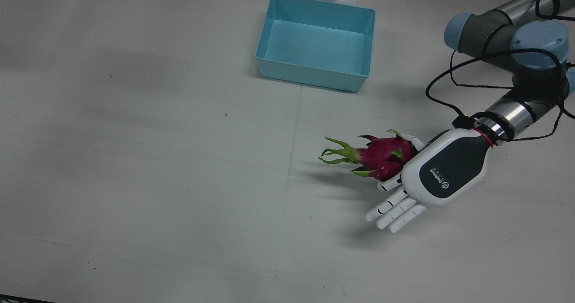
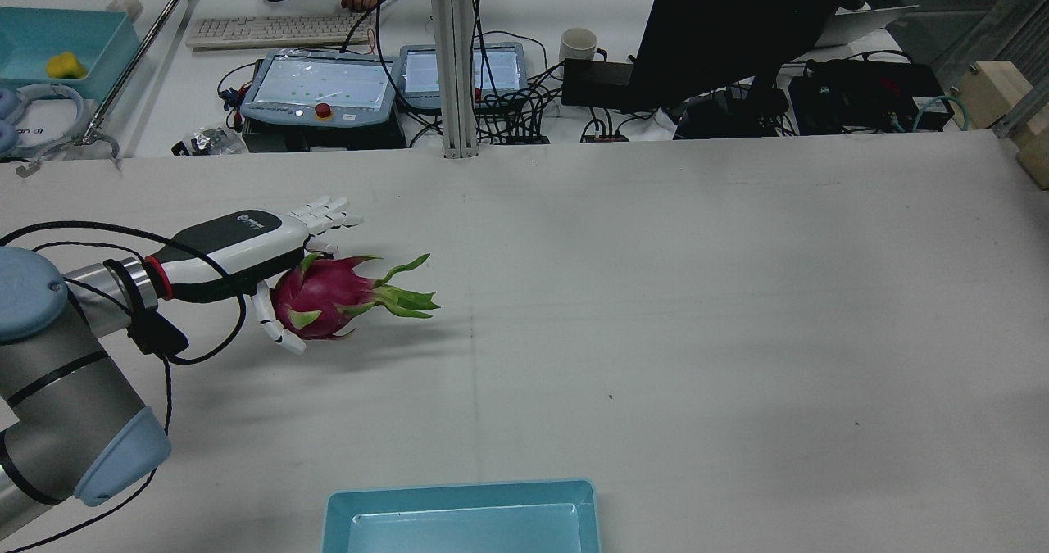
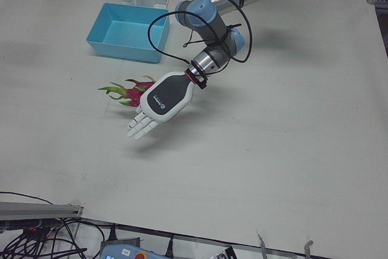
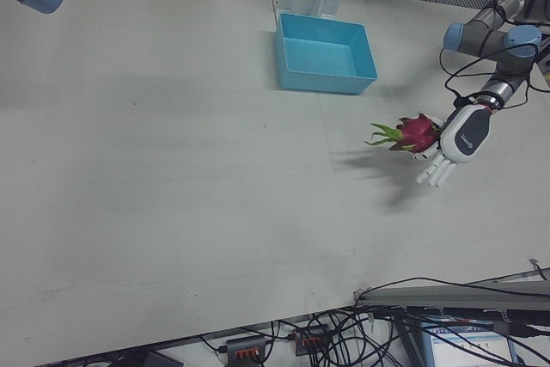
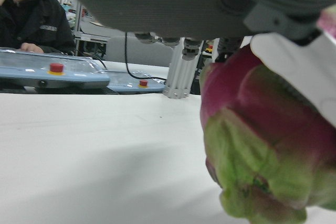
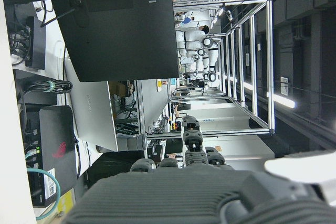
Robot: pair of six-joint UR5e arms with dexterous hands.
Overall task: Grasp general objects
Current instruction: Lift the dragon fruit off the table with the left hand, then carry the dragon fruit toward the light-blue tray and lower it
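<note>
Left hand (image 1: 442, 173) is palm-down over the stem end of the dragon fruit (image 1: 382, 157), thumb (image 2: 274, 324) hooked on one side, other fingers (image 1: 395, 213) straight and spread past it; gripping it. Fruit is held above the white bench (image 1: 157, 182), green tips pointing away from the hand, on the robot's left half. Blue bin (image 1: 316, 42) sits well apart at the robot's edge of the bench, nothing lying betw. them. Right hand (image 6: 189, 192): seen only by its own cam, open and empty. Monitor (image 2: 737, 29), keyboard (image 2: 270, 30), pendants (image 2: 320, 90) on the far desk.
</note>
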